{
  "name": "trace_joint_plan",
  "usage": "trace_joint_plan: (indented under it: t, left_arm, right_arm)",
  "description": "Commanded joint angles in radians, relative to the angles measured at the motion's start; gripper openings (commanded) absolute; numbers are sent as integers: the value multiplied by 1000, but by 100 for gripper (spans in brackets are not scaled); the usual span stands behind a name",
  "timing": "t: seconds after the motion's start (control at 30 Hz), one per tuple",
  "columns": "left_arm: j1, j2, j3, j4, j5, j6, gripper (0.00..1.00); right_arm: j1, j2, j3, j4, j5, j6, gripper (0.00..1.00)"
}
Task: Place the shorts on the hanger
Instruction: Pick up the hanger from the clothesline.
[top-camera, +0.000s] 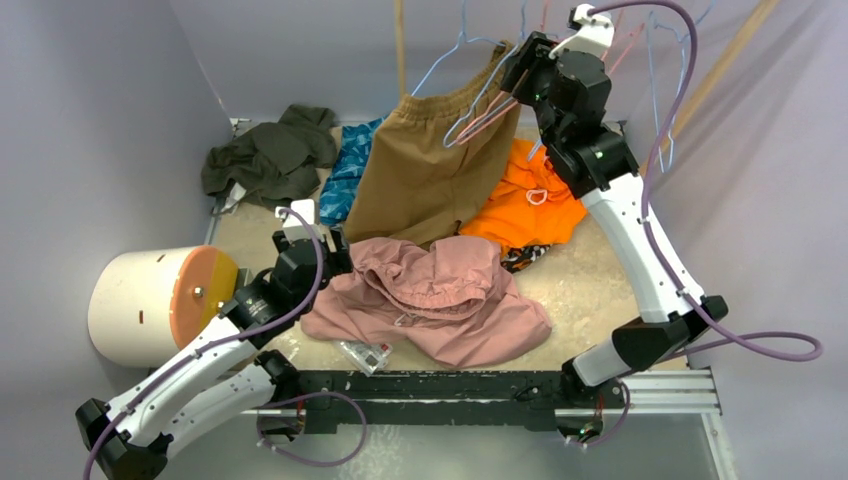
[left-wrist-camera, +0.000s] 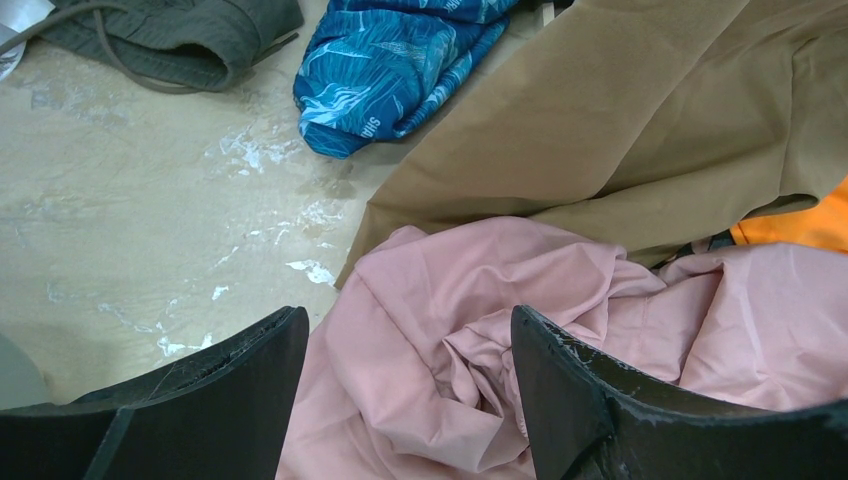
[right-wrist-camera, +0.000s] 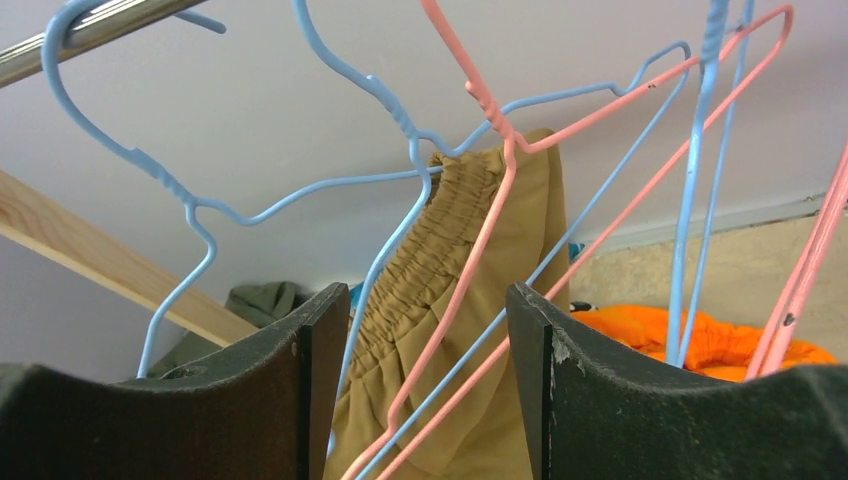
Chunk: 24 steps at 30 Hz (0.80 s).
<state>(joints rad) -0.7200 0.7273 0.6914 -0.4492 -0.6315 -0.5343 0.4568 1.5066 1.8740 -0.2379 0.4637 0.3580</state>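
shorts (top-camera: 440, 300) lie on the table (top-camera: 590, 290), larger shorts (top-camera: 425, 170) behind them, cylinder (top-camera: 135, 300) to their left.

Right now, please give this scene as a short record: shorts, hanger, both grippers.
pink shorts: crumpled on the table, not on any hanger
light-blue wire hanger: hooked on the rail, bare
left gripper: open, over the pink shorts
right gripper: open, raised, hanger wires between its fingers
tan shorts: hanging up beside the right gripper
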Motion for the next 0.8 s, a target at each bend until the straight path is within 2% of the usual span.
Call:
trace_joint_plan:
  t: [0.0,0.17,0.37,0.77]
  left_arm:
    - [6,-2,25,43,6,14,73]
    - [6,-3,25,41,8,12,73]
    - [6,-8,24,42,13,10,73]
    - [6,1,23,45,19,11,73]
  right_arm:
    - [-4,21,26,15,31,-18,62]
    - [-5,56,59,-8,51,-18,61]
    - [-24,33,-9,16,59,-8,58]
    - [-87,-2,-82,26,49,-7,34]
